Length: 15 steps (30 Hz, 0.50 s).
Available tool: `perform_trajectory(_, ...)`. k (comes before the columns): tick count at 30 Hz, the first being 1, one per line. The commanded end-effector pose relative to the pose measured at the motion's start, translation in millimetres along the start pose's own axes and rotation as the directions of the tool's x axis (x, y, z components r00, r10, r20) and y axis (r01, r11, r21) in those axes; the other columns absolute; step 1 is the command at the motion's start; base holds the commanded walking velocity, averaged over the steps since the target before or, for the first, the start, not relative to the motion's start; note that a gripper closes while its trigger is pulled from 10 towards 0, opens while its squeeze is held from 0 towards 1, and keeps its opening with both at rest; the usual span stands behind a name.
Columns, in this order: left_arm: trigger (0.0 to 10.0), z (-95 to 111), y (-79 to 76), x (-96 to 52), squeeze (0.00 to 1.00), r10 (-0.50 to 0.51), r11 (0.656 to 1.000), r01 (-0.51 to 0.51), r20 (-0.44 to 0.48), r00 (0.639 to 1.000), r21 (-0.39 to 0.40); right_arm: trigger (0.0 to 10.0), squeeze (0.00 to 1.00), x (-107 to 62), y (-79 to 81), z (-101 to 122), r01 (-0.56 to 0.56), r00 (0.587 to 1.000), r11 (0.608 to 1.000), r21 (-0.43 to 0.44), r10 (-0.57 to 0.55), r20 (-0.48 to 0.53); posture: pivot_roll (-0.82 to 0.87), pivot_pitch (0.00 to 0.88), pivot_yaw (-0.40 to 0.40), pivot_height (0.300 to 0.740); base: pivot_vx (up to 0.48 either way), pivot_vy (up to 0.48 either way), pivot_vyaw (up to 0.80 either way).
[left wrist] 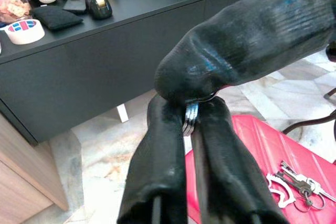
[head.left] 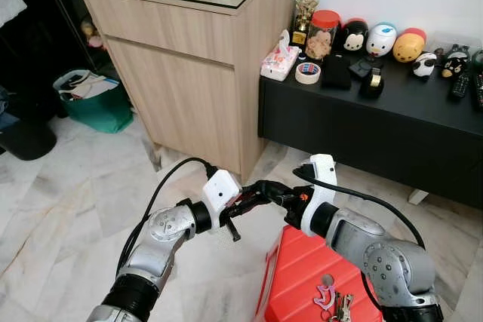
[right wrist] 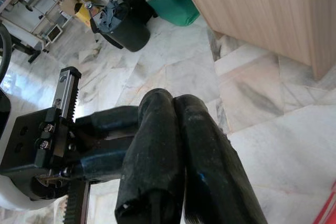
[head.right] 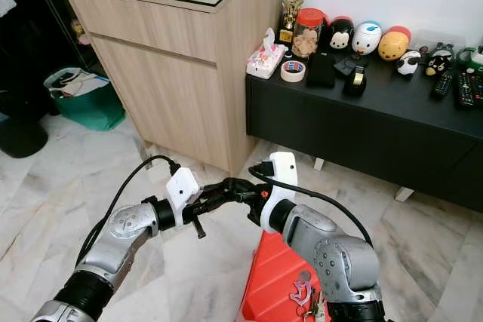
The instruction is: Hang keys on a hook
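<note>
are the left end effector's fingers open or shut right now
Shut on something. In the left wrist view the left end effector has its fingers pressed on a metal fork, with the right end effector meeting it.

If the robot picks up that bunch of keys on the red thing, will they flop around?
Probably. The keys hang loose on a ring with a white clip, so they would likely dangle and swing. They look like thin metal: stiff each, likely light. Lying flat on the red case, they seem unlikely to roll.
</note>
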<state>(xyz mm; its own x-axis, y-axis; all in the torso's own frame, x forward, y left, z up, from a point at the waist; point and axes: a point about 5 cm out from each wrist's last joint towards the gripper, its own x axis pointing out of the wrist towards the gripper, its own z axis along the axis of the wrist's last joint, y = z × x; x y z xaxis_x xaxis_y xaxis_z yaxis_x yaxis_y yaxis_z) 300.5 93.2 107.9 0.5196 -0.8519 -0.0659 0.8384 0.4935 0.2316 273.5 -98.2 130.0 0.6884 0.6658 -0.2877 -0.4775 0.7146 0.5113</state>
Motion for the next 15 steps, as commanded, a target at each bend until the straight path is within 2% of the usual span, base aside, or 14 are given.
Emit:
perform_trajectory(1,0.0,2.4,1.7,0.6,0.0,-0.006,1.0,0.006,0.004,1.0,0.016,10.0,0.0,-1.4,3.9,0.2,-0.018,1.0,1.0,-0.012,0.018,0.001,0.0,0.104,0.021,0.74,0.0,0.0,0.0)
perform_trajectory(15,0.0,1.3,0.7,-0.1,0.0,-0.01,1.0,0.01,0.011,1.0,0.01,10.0,0.0,-2.7,-2.4,-0.4,0.012,1.0,1.0,-0.018,-0.012,0.001,0.01,0.098,0.021,0.74,0.0,0.0,0.0)
